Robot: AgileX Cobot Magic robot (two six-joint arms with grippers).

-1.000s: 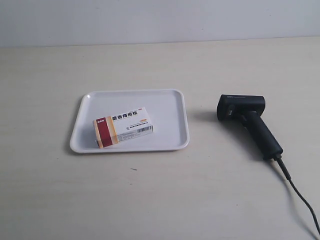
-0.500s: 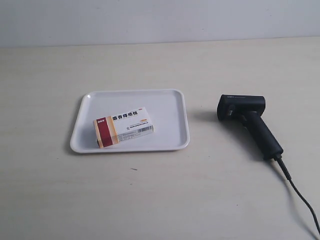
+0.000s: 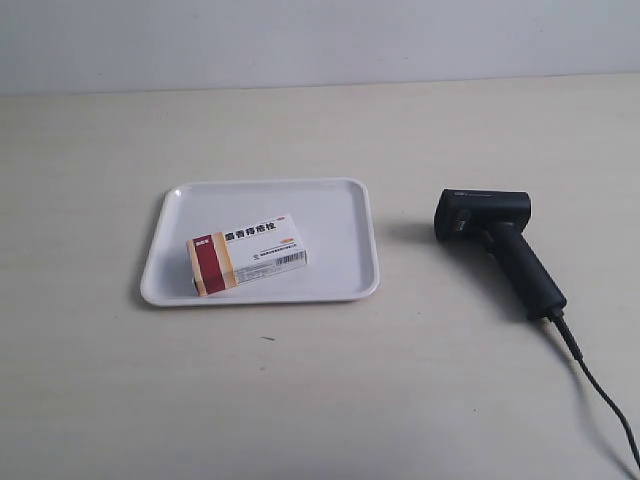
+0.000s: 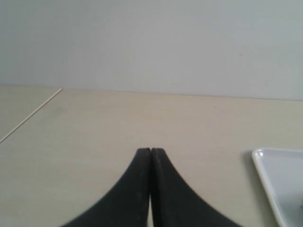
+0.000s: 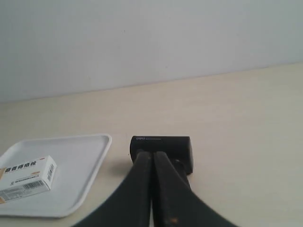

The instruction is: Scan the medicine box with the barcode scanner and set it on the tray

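The medicine box (image 3: 246,253), a white carton with a dark red and tan end, lies flat inside the white tray (image 3: 330,200) in the exterior view; it also shows in the right wrist view as the medicine box (image 5: 26,179) on the tray (image 5: 90,156). The black barcode scanner (image 3: 497,247) lies on the table to the tray's right, its cable trailing to the lower right. My right gripper (image 5: 152,154) is shut and empty, with the scanner (image 5: 163,144) head just beyond its tips. My left gripper (image 4: 150,150) is shut, empty, over bare table beside a tray corner (image 4: 265,163). Neither arm shows in the exterior view.
A pale wooden table (image 3: 300,400) carries everything, backed by a plain light wall (image 3: 320,40). The scanner cable (image 3: 600,400) runs off toward the lower right corner. A table edge (image 4: 28,116) shows in the left wrist view.
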